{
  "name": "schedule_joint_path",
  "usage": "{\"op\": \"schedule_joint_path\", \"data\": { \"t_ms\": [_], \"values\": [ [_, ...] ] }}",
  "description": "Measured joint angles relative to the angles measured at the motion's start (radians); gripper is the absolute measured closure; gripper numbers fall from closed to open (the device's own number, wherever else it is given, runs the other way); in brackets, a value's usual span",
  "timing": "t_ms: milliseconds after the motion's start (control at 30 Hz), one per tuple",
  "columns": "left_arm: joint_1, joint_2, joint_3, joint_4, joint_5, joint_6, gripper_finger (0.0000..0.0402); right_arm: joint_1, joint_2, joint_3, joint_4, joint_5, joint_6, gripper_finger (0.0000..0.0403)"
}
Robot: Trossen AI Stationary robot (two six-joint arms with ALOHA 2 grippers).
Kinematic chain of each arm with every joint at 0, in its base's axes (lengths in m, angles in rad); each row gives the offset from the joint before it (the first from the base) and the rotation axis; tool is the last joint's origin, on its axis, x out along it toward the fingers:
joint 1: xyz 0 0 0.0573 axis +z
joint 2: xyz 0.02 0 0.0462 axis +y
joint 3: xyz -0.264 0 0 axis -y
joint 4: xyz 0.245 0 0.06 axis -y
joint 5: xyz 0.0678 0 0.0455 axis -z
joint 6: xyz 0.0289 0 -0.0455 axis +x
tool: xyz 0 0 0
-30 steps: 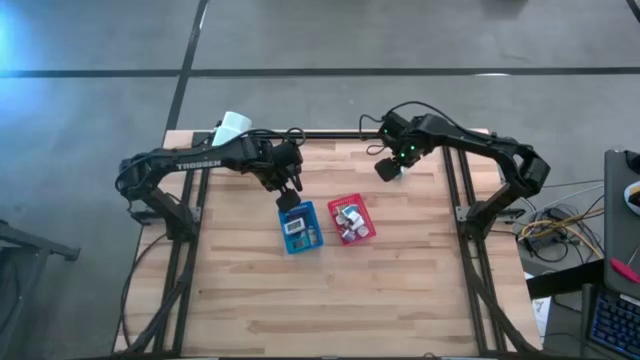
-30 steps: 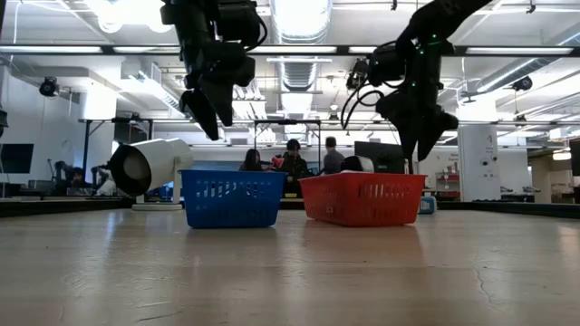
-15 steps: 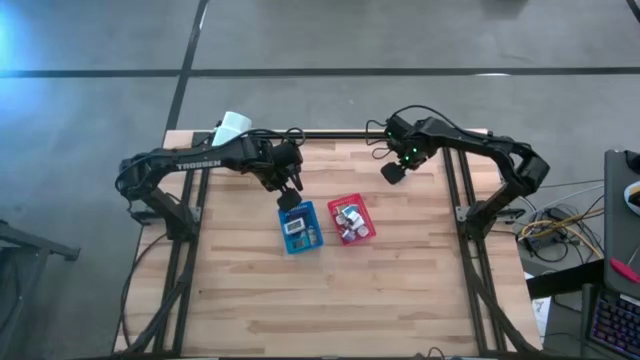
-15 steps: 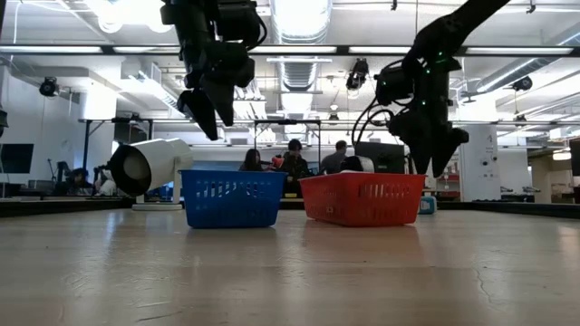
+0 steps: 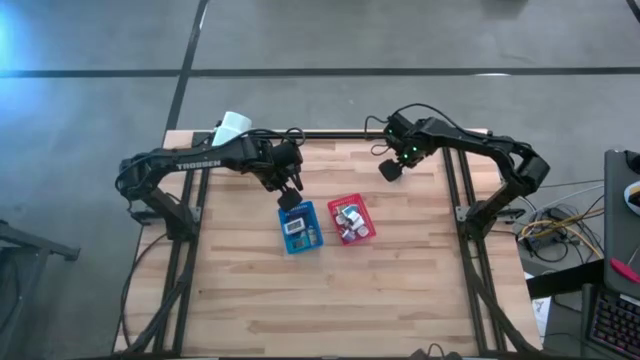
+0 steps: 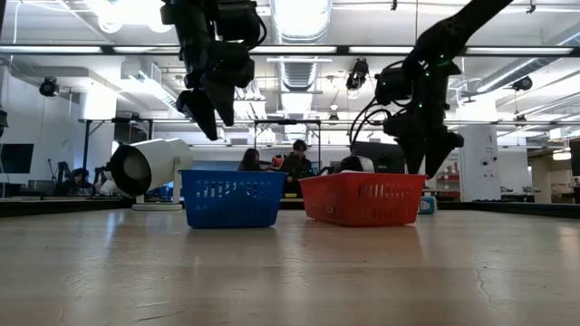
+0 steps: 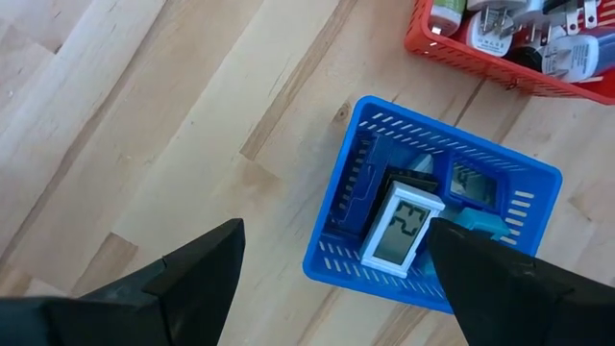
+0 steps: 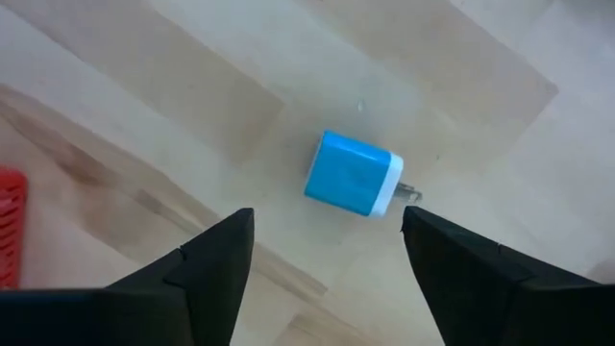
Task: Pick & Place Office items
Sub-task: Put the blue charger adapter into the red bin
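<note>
One blue charger block (image 8: 352, 175) lies alone on the tabletop (image 5: 400, 280), straight ahead between our right gripper (image 8: 327, 264)'s spread, empty jaws, its pronged white end pointing sideways across the gap, while our left gripper (image 7: 332, 279), also spread, hovers over the blue tray (image 7: 533, 178).

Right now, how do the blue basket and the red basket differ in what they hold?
The blue basket holds flat rectangular pieces, a white one with a screen lying on top; the red basket holds small white plug-like pieces. The left gripper hangs open above the blue basket; none hangs over the red basket. Both are small slotted plastic baskets standing side by side on the wooden table.
</note>
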Motion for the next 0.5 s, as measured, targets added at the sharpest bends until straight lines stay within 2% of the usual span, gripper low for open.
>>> {"op": "schedule_joint_path", "data": {
  "t_ms": [333,500],
  "values": [
    [0.000,0.000,0.000,0.000,0.000,-0.020,0.0069,-0.019,0.000,-0.033,0.026,-0.025,-0.053,0.0103],
    [0.000,0.000,0.000,0.000,0.000,-0.039,0.0069,-0.019,0.000,-0.050,0.031,-0.036,-0.119,0.0097]
  ]
}}
